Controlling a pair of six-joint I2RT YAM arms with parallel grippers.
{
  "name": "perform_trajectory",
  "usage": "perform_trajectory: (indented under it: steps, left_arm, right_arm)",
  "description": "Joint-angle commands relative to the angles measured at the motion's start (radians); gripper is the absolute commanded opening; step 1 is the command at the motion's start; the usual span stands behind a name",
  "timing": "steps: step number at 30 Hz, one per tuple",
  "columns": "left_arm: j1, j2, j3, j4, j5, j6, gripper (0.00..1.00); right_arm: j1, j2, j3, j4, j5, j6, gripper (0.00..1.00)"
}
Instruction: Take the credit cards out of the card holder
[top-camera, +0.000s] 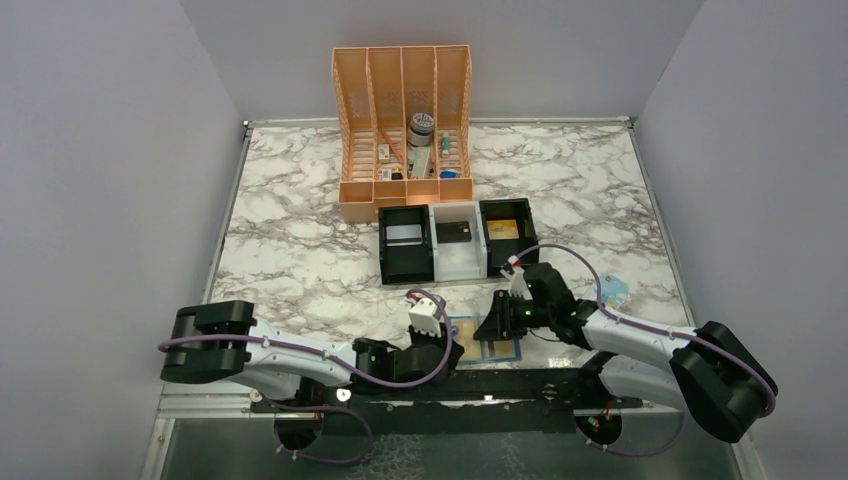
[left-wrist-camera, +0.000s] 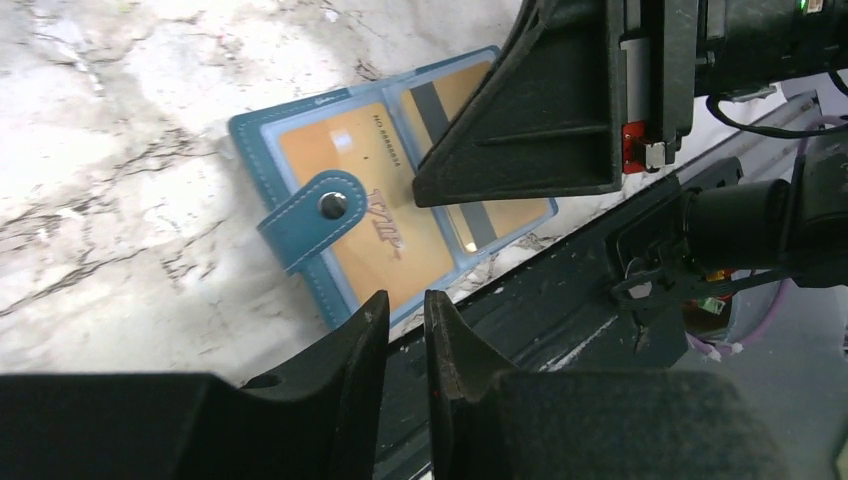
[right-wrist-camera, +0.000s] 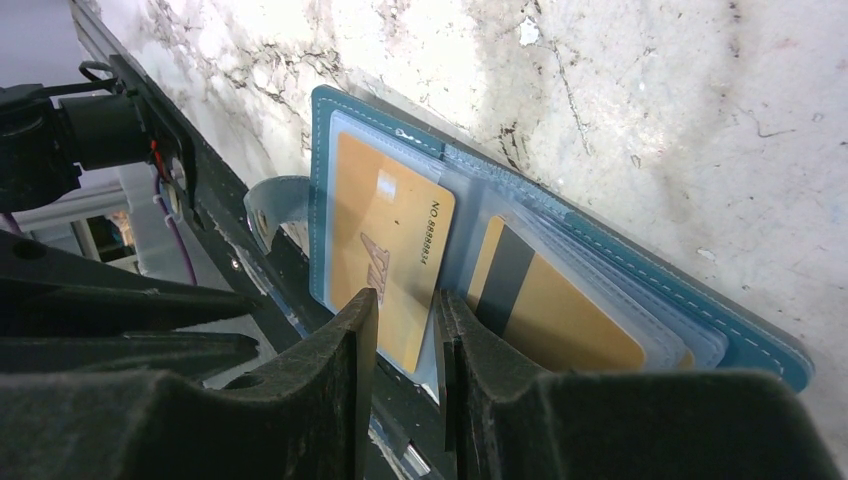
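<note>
The blue card holder (top-camera: 503, 350) lies open and flat by the table's near edge, between my two grippers. Each panel holds a gold credit card: one with printed lettering (left-wrist-camera: 365, 200) (right-wrist-camera: 385, 230), the other showing a black stripe (left-wrist-camera: 500, 215) (right-wrist-camera: 570, 315). The holder's strap tab (left-wrist-camera: 315, 215) sticks up from the outer edge beside the lettered card. My left gripper (left-wrist-camera: 405, 305) (top-camera: 450, 350) hovers just off the holder's near edge, its jaws a narrow gap apart around nothing. My right gripper (right-wrist-camera: 405, 305) (top-camera: 492, 326) reaches down over the middle fold, jaws also slightly apart, with the lettered card's edge showing behind the gap.
A black-and-white three-compartment tray (top-camera: 458, 265) stands mid-table with cards in it, and an orange file organiser (top-camera: 400, 190) behind it. A pale blue packet (top-camera: 613, 292) lies at the right. The black base rail (left-wrist-camera: 560, 290) runs right beside the holder.
</note>
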Motion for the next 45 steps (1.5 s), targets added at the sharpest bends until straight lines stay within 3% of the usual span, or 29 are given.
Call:
perform_trajectory:
  steps: [1, 19, 36, 45]
  left_arm:
    - [0.018, 0.080, 0.019, 0.110, 0.076, 0.048, 0.20]
    - [0.049, 0.260, 0.078, -0.041, 0.034, -0.076, 0.11]
    - [0.050, 0.203, 0.073, -0.072, -0.011, -0.045, 0.20]
    - [0.050, 0.228, 0.070, -0.048, 0.007, -0.046, 0.20]
  right_arm:
    - [0.007, -0.003, -0.007, -0.022, 0.038, -0.006, 0.29]
    - [0.007, -0.061, -0.015, -0.110, 0.061, -0.013, 0.31]
    - [0.007, 0.004, -0.017, -0.062, 0.029, -0.035, 0.31]
    - [0.006, 0.005, -0.013, -0.062, 0.032, -0.034, 0.32]
